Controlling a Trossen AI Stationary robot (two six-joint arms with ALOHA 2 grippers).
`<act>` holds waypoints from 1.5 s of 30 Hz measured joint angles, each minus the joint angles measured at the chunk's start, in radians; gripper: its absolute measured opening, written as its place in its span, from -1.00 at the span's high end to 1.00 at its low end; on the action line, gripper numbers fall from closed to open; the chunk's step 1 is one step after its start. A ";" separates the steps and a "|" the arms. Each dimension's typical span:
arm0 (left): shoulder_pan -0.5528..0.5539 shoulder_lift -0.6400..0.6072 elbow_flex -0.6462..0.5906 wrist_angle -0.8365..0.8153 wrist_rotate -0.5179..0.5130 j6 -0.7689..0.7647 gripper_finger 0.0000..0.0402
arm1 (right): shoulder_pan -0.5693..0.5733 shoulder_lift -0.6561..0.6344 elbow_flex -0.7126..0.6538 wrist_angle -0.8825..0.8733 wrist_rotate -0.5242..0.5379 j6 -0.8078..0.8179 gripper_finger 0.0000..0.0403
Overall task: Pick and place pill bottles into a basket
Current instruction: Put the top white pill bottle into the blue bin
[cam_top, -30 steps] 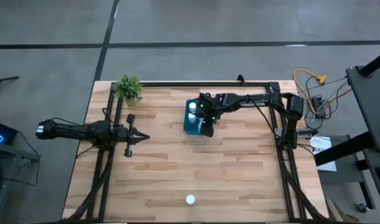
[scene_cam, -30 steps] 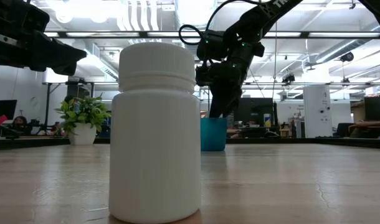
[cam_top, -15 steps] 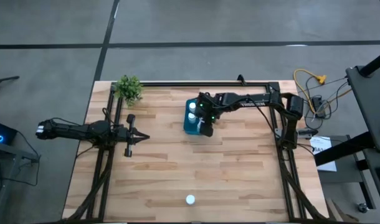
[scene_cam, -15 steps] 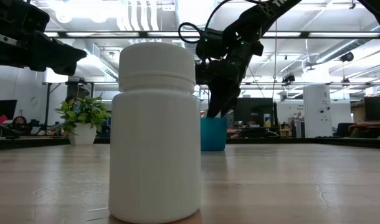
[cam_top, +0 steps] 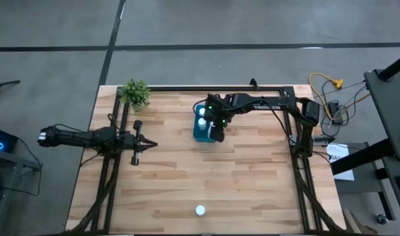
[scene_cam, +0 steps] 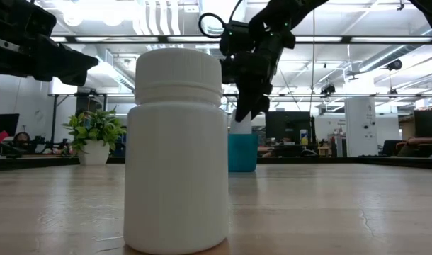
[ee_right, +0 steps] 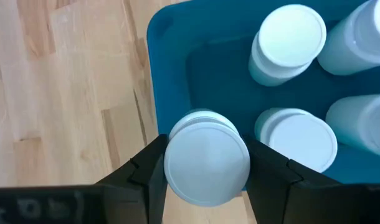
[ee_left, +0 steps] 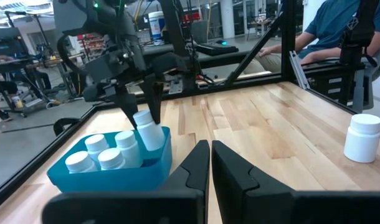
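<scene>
Carefully lower the right gripper [ee_right: 205, 165], fingers [ee_right: 146, 171] clamped on a pill bottle [ee_left: 149, 132], straight into the basket [ee_left: 156, 167]; left gripper [ee_left: 210, 163], closed empty, waits well apart.

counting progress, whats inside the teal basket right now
Four capped pill bottles stand inside the basket. A fifth bottle is clamped in the right gripper over its edge, apparently partly inside. The basket floor around them is still partly bare.
</scene>
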 joint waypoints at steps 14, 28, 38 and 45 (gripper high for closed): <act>0.000 0.000 0.000 0.000 0.000 0.000 1.00 | 0.001 0.000 0.027 -0.008 0.011 -0.027 0.23; 0.000 0.000 0.000 0.000 0.000 -0.001 1.00 | 0.006 0.000 0.021 -0.027 0.057 -0.053 0.23; 0.000 0.000 0.000 0.004 0.000 -0.002 1.00 | 0.013 0.081 0.034 -0.016 0.083 -0.061 0.23; 0.000 0.002 0.000 -0.001 0.000 -0.026 1.00 | 0.015 0.123 0.065 -0.033 0.082 -0.081 0.23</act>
